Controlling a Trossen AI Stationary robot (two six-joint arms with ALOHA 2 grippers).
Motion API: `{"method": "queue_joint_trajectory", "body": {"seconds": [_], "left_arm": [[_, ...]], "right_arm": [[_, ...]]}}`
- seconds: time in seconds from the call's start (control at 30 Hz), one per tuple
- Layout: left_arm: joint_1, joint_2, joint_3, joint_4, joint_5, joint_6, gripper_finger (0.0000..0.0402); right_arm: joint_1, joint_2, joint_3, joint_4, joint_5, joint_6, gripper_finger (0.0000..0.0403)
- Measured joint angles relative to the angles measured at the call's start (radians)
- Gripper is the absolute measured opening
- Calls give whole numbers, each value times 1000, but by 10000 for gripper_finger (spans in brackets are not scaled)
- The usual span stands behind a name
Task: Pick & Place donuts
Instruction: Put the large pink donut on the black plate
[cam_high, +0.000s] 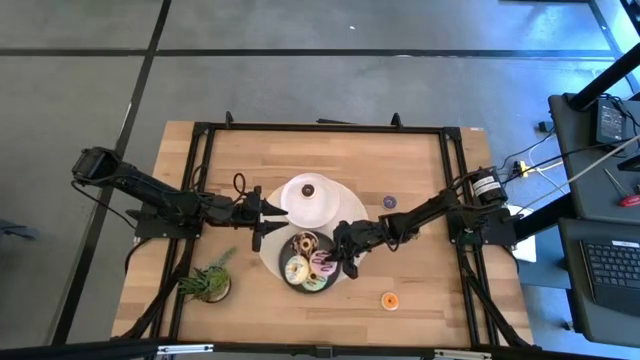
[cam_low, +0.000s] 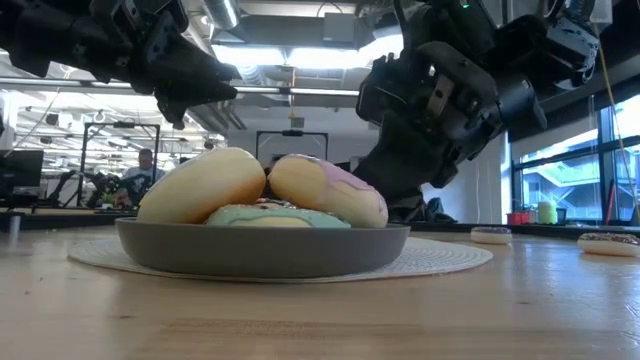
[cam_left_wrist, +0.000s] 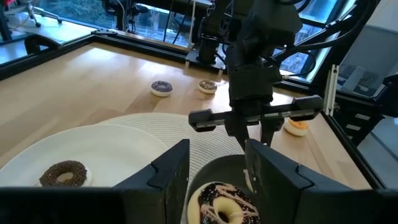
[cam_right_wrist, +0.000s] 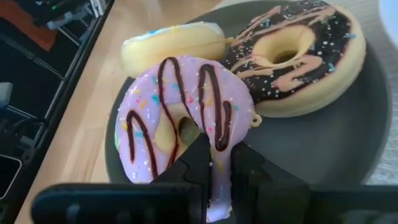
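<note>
Four big donuts are piled on the dark grey plate (cam_high: 300, 283), center-front of the table. Pink donut (cam_right_wrist: 180, 121) w/ dark drizzle + sprinkles is tilted, leaning on the green-iced donut (cam_low: 268, 215). Chocolate donut (cam_right_wrist: 297, 53) w/ tan drizzle lies flat, cream donut (cam_right_wrist: 171, 45) tilted beside it. Tiny ones: brown donut (cam_high: 308, 190) flat on the white plate (cam_high: 325, 205), purple donut (cam_high: 389, 202) and orange donut (cam_high: 389, 300) on bare wood, well apart.

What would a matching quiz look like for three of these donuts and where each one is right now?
Things:
1. pink donut
2. tiny brown donut
3. orange donut

Places:
A. on the white plate
B. alone on the bare tabletop
C. on the dark grey plate, pinched by the right tool

Pairs: 1-C, 2-A, 3-B
</note>
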Motion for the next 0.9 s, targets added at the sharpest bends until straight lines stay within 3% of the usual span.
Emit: {"method": "queue_joint_trajectory", "body": {"seconds": [0.4, 0.7, 0.9], "left_arm": [[0, 0, 0, 0, 0, 0, 151], [0, 0, 0, 0, 0, 0, 148], [0, 0, 0, -4, 0, 0, 152]], "right_arm": [[-1, 0, -1, -37, -3, 11, 53], [-1, -12, -2, -51, -3, -8, 141], [-10, -57, -2, -124, -3, -7, 172]]}}
